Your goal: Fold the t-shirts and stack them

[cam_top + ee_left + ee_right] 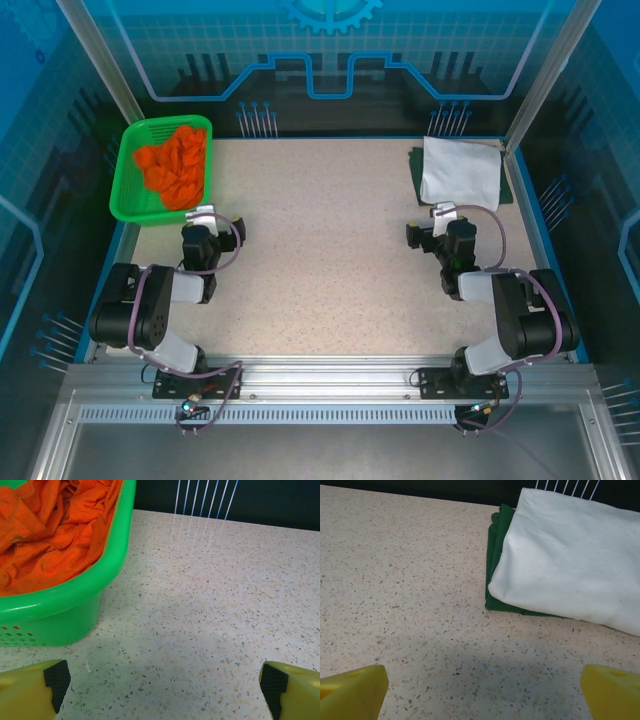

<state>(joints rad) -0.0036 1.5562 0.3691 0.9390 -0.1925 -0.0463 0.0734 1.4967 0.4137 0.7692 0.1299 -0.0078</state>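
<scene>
- Ok so quick status: white t-shirt lies folded on top of the dark green t-shirt, at the far right corner of the counter. Looks stacked to me.
- Right end effector is spread wide w/ nothing in it, near the stack's front edge but apart from it. Left end effector is the same deal, wide and empty, just beside the green basket.
- What could go wrong imo: the stack sits close to the counter's far right edge. If I drive the right arm fwd low, a finger could catch the white layer and slide it off the green one, or unfold it.
- Left side: the basket is prob light plastic, so a nudge from the arm could shove it. Orange cloth is crumpled inside and I can't tell if it's a shirt. Pulling it out w/ one end effector could drag the basket along.
- Views: right wrist cam gives me the layering, w/ the green edge poking out on the left under the white. Top cam flattens that to a thin dark sliver.
- Top cam otoh gives the layout: basket and stack at opposite far corners, arms well apart. Left wrist cam adds the mesh holes low on the basket wall.
</scene>
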